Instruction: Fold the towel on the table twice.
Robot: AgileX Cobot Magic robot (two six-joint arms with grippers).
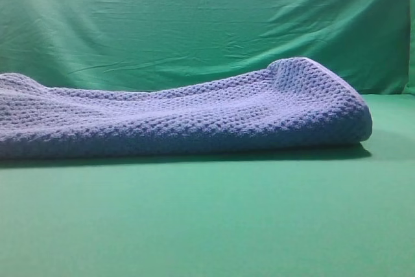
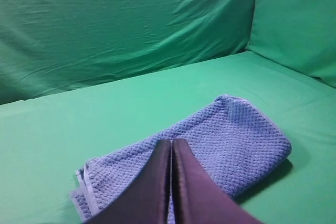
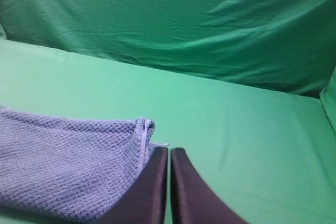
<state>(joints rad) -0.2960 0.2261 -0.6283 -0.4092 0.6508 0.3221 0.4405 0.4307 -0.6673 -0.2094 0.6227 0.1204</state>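
While both grippers sit with their dark fingers pressed flat together, neither one holds any cloth. The left gripper point(image 2: 171, 142) has its two fingers meeting in a thin seam, tips clenched on nothing. Directly below and beyond those tips lies the towel point(image 2: 231, 140), a blue-grey cloth with a bumpy waffle weave, folded into a thick oblong pad. From this gripper the pad runs ahead and to the right, ending in a rounded corner edged with a thin pale hem; on the near left side, just beside the fingers, stacked layers show at an open edge, though how many layers I cannot tell.

The right gripper point(image 3: 168, 150) is likewise closed and empty. The towel point(image 3: 63, 166) lies to its left, with the hemmed end just beside the left finger; whether the two touch is unclear. A pale hem strip runs along that end and curls up slightly at the far corner.

Seen from the exterior high view, the towel point(image 1: 194, 118) is a long low mound, its right end rolled into a plump rounded fold that rises higher than the middle, while its left end runs off the edge of view. It rests on the table point(image 1: 214, 225), a smooth plain green surface spreading around it. Behind stands a wrinkled green backdrop point(image 1: 194, 17).
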